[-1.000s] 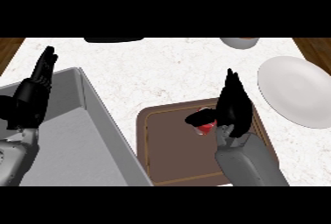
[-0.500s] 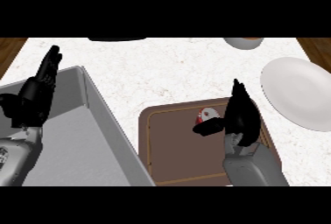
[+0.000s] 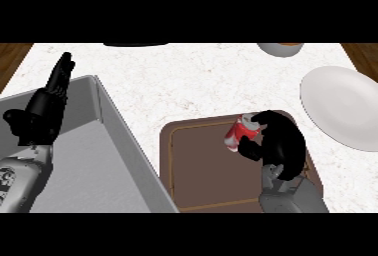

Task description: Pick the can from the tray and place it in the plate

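A red and white can (image 3: 239,133) is tipped at a slant near the far edge of the brown tray (image 3: 198,170). My right hand (image 3: 278,141) is over the tray with its fingers and thumb curled round the can from the right, hiding part of it. The white plate (image 3: 342,105) lies on the counter to the right of the tray, bare. At the left, my left hand (image 3: 46,102) is held with fingers straight, pointing away, above the sink's wall.
A grey sink basin (image 3: 81,160) fills the lower left, its wall running along the tray's left side. A bowl (image 3: 280,48) sits at the counter's far edge, and a dark object (image 3: 136,45) shows further left there. Wooden floor flanks the counter.
My right hand went from straight fingers beside the can to curling round it. The view has shifted slightly; the left hand stays as it was.
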You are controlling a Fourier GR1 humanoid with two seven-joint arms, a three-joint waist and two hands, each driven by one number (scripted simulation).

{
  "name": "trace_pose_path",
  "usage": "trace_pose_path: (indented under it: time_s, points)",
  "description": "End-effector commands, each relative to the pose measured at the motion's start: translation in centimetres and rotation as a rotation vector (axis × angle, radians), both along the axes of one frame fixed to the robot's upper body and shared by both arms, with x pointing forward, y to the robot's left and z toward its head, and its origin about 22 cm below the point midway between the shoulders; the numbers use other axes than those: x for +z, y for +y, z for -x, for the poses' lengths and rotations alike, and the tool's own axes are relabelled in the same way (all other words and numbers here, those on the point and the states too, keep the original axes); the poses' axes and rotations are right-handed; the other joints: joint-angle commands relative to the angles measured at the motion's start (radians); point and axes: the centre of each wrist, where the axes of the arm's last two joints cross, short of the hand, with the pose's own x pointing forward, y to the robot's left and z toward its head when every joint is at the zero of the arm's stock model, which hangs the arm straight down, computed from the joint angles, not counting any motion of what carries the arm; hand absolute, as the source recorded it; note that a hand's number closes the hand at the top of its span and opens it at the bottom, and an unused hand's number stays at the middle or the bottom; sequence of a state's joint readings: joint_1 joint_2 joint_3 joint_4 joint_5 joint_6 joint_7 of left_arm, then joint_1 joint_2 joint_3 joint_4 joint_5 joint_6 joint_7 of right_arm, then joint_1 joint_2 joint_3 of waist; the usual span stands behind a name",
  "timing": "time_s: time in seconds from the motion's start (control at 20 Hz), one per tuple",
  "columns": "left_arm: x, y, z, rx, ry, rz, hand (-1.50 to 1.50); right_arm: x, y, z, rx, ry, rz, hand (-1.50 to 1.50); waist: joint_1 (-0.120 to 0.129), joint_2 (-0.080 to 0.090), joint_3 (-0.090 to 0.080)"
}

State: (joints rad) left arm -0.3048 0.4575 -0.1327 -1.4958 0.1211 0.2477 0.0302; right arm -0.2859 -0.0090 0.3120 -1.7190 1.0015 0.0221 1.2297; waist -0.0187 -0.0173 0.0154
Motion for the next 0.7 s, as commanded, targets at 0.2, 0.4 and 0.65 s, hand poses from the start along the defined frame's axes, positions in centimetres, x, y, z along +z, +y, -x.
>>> trace_pose_path:
  time_s: [0.2, 0.4, 0.65]
  points:
    - [-3.4, -1.2, 0.3, -0.022, 0.191, 0.048, 0.00, 1.8, 0.5, 0.7, -0.170, 0.058, 0.040, 1.50, -0.001, 0.015, -0.017]
    - [-3.7, -0.8, 1.1, 0.015, 0.185, 0.053, 0.00, 0.4, -9.7, 0.9, 0.019, 0.012, 0.159, 1.50, -0.026, 0.020, -0.013]
    - [-2.2, 0.1, 1.2, 0.031, 0.110, 0.033, 0.00, -1.3, -14.3, 1.2, 0.272, 0.056, 0.297, 1.50, -0.052, 0.045, 0.000]
